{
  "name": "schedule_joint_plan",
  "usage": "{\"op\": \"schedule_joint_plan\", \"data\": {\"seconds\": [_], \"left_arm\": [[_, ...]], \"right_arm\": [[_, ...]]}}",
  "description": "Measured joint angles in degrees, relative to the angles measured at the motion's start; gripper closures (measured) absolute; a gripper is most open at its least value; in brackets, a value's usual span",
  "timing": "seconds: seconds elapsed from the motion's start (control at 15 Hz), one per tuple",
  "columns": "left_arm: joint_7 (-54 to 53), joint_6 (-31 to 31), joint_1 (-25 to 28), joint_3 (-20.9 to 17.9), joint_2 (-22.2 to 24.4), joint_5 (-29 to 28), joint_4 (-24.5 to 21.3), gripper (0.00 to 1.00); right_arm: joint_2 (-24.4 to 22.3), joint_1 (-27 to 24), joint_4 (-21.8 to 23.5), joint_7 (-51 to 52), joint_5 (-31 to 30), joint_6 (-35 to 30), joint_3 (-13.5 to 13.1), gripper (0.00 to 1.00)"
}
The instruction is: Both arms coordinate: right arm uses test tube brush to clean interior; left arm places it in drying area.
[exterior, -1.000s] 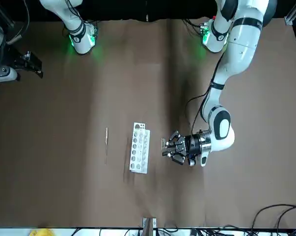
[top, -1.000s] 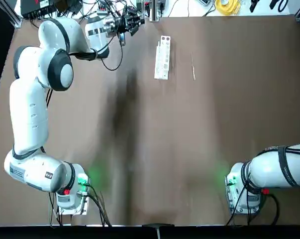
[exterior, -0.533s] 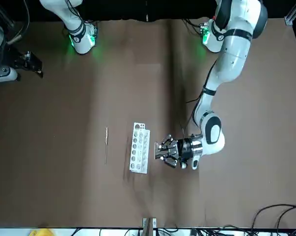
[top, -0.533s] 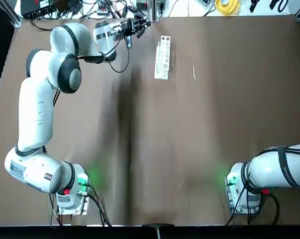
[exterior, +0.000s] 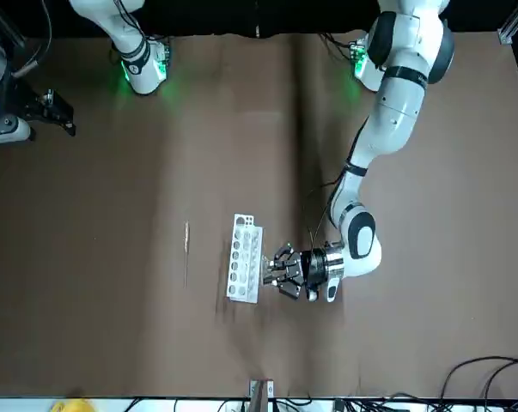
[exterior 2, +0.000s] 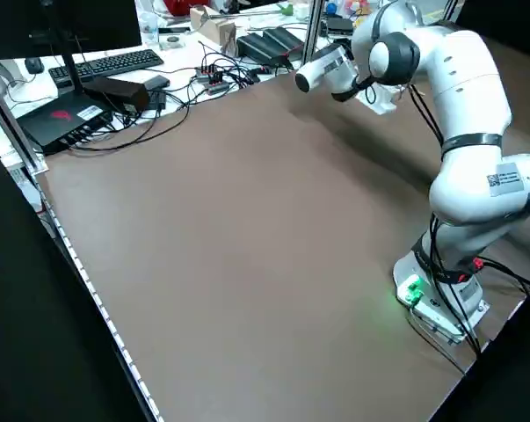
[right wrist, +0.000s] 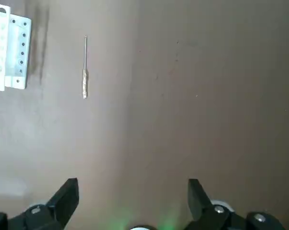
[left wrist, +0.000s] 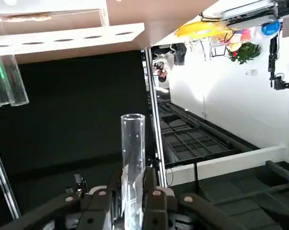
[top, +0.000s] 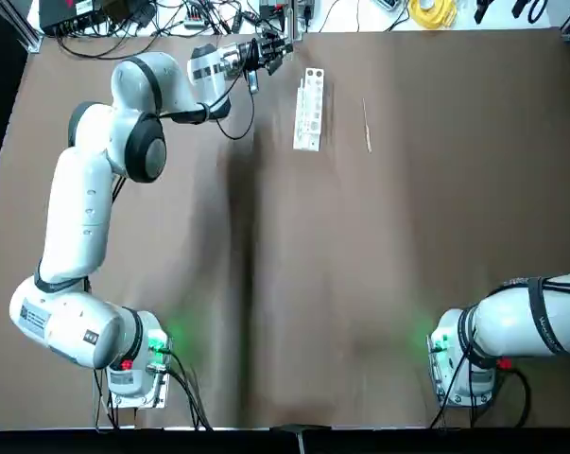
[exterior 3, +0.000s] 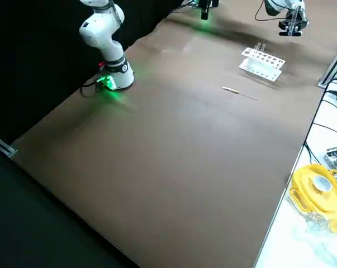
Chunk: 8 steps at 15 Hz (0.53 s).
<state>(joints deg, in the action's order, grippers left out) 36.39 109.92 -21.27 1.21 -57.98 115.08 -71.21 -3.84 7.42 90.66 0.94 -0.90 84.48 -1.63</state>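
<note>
My left gripper [top: 268,52] hangs just beside the far end of the drying area, a small white rack [top: 309,109] with a row of holes. It is shut on a clear test tube [left wrist: 132,158], which stands up between its fingers in the left wrist view. Two other clear tubes [exterior 3: 260,47] sit in the rack [exterior 3: 262,64]. The test tube brush [top: 367,126], a thin pale stick, lies flat on the brown table on the rack's other side. My right gripper [right wrist: 132,191] is open and holds nothing, high above the table and far from the brush [right wrist: 85,72].
Cables, electronics and a yellow object [top: 433,11] crowd the far table edge behind the rack. A metal post [top: 291,19] stands close to the left gripper. Both arm bases [top: 133,364] glow green at the near edge.
The left arm has swung its gripper with the tube rightward along the far edge, closing in on the rack. The right arm, the brush and the rack have not moved.
</note>
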Motion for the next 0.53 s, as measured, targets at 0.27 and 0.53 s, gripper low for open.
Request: {"op": "schedule_joint_plan", "data": {"seconds": [0.27, 0.53], "left_arm": [[0.0, 1.3, -0.9, 0.1, -2.3, 0.2, 2.6, 0.77], [0.0, 2.7, -1.7, 0.1, -4.6, 2.0, 5.3, 0.77]], "right_arm": [[0.0, 0.1, 0.0, 0.0, 0.0, -0.1, 0.2, 0.0], [0.1, 0.7, 0.4, 0.2, 0.0, -0.6, 0.3, 0.0]]}}
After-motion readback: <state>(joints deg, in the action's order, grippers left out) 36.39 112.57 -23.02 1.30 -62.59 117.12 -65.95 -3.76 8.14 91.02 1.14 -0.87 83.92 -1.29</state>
